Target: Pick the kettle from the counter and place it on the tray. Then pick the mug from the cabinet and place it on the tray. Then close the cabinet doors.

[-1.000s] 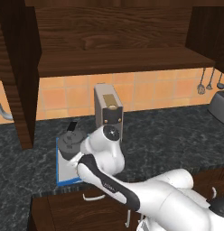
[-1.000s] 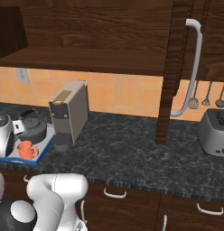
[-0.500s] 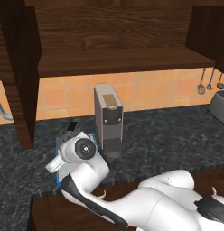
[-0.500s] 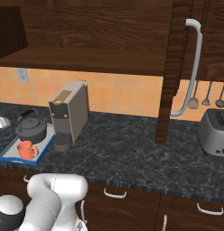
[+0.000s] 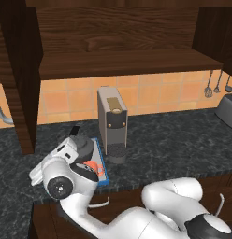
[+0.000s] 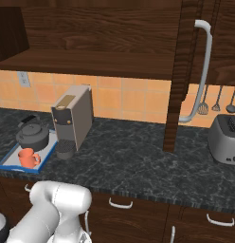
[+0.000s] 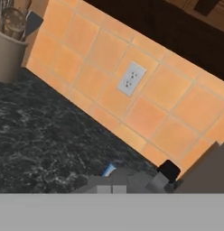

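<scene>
The squat dark grey kettle point(image 6: 32, 136) and small orange-red mug point(image 6: 28, 157) sit on the blue-rimmed tray point(image 6: 6, 163), on the speckled black counter point(image 6: 133, 161) beside the beige coffee machine point(image 6: 73, 118). Gripper jaws are closed, empty.

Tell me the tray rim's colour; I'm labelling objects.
Blue. The tray rim shows best in the right base view.

Dk grey kettle point(image 6: 32, 136), orange-red mug point(image 6: 27, 157), blue-rim tray point(image 6: 6, 163) at 9 o'clock; black speckled counter point(image 6: 138, 166); dk brown wood-grain cabinet point(image 6: 110, 42); orange tile wall point(image 6: 133, 102).
</scene>
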